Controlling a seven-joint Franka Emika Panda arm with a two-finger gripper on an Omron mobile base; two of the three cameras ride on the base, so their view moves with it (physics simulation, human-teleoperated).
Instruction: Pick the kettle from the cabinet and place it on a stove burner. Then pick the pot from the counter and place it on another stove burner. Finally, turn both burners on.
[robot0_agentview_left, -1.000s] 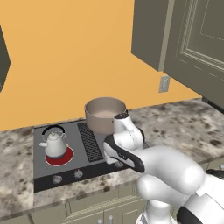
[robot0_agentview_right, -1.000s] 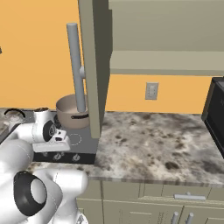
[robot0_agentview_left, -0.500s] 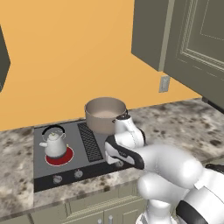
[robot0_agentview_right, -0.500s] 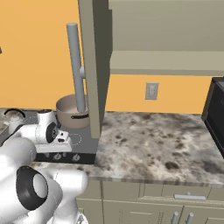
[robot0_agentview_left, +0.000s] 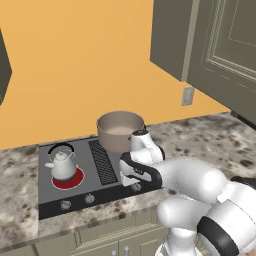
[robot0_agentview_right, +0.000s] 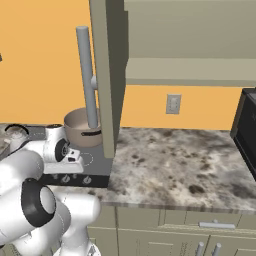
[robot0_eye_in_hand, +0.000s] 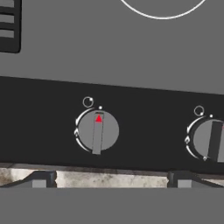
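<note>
The silver-grey kettle stands on the front-left stove burner, which glows red. Behind the vent grille to the right, the wide tan pot sits on the dark cooktop. My gripper points down over the cooktop's front-right control strip. In the hand view the gripper is open, its fingertips far apart with nothing between them. It hangs above a grey knob marked with a red triangle. A second knob lies to the right, and a white burner ring shows above.
An open olive-grey cabinet door with a long grey bar handle hangs just right of the pot. The cabinet shelf runs above the granite counter. A dark appliance stands at far right.
The hand has eased slightly down and forward toward the front-right knobs. Kettle, pot and the glowing burner are unchanged, and the gripper stays open.
</note>
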